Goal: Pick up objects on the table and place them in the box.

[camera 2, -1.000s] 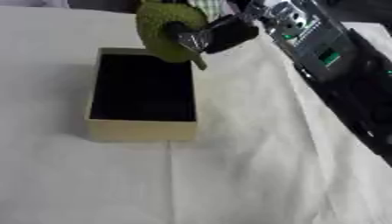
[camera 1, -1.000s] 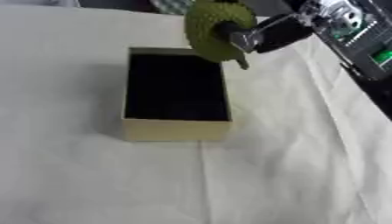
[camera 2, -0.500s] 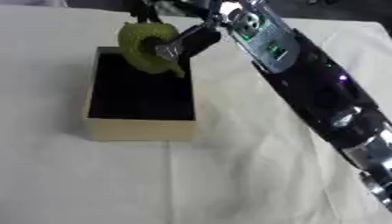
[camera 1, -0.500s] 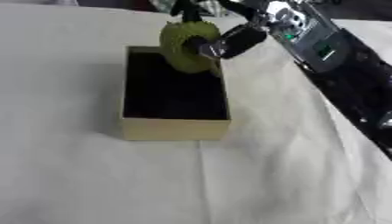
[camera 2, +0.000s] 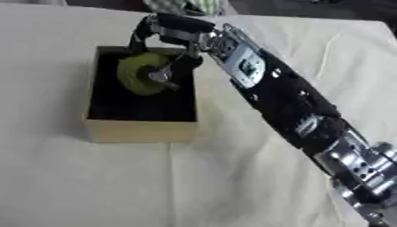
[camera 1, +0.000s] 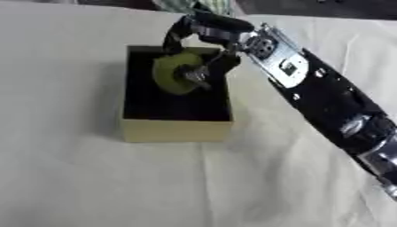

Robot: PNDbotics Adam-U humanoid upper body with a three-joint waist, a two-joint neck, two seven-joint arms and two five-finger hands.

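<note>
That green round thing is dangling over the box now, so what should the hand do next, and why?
Probably open and let go. The right hand holds the green round object over the dark inside of the box, within its walls, so a release should drop it in. Lowering a little first might soften the landing.

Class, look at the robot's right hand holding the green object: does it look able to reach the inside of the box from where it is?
Probably yes. The right hand, curled round the green object, is over the open box, with nothing between.
</note>
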